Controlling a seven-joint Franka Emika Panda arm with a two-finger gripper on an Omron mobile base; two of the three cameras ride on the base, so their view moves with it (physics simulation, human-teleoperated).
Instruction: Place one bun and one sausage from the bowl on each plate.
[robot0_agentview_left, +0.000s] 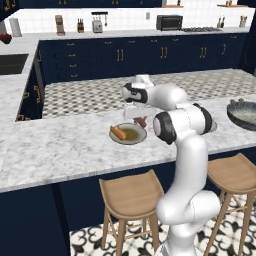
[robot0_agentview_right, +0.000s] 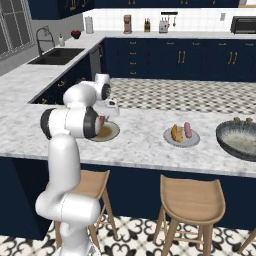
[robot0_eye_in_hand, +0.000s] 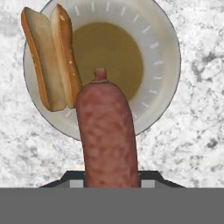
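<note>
gripper (robot0_eye_in_hand: 107, 181): clamped on the sausage (robot0_eye_in_hand: 107, 135), hanging right over the plate (robot0_eye_in_hand: 162, 52) with the brownish middle

bun (robot0_eye_in_hand: 50, 57): split golden roll already lying on that plate, around 10 o'clock in the hand view

how I'd do it: lower gently and let go over the bare center, toward 2 o'clock, clear of the bun

sausage looks: short, mottled pinkish-red, rounded with a little nub at the tip

other plate (robot0_agentview_right: 181, 141): already has a bun and sausage on it, bowl (robot0_agentview_right: 239, 142) just off to its 3 o'clock
</note>
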